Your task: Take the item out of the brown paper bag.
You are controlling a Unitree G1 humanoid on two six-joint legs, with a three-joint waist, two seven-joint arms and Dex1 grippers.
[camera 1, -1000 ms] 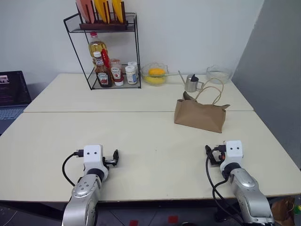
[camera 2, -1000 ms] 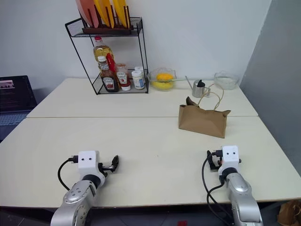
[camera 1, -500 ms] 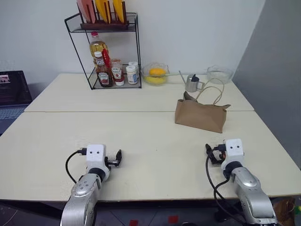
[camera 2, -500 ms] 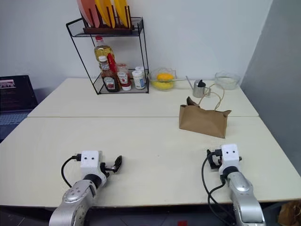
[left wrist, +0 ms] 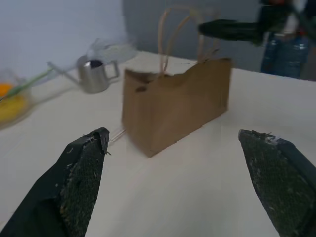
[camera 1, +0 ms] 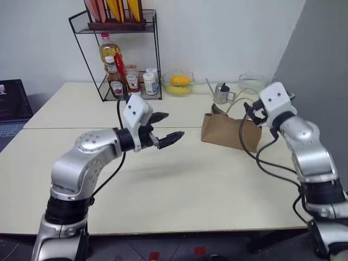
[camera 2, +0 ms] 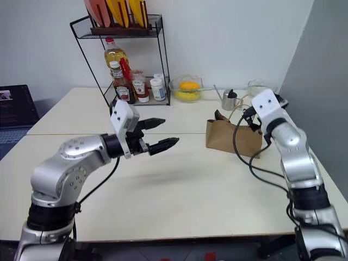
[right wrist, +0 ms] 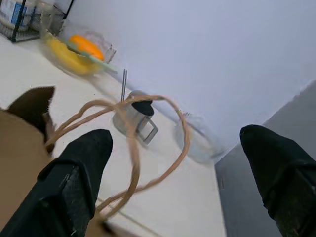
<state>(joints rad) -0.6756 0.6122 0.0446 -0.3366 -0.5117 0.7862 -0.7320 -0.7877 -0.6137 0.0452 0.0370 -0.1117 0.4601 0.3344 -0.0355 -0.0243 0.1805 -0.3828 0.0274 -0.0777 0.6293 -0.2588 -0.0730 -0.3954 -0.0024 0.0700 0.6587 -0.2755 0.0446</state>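
Both grippers are spread wide and empty. Left gripper (camera 1: 166,128) hangs above the table (camera 1: 179,179), well to the left of the brown paper bag (camera 1: 229,131), pointing at it. Right gripper (right wrist: 177,163) hovers just above the bag's looped handles (right wrist: 133,143).

Best approach, probably: one gripper steadies the bag's rim while the other reaches straight down inside.

Bag stands upright; the item inside is hidden. Behind the bag, a glass bowl (camera 1: 179,83) holds yellow fruit.
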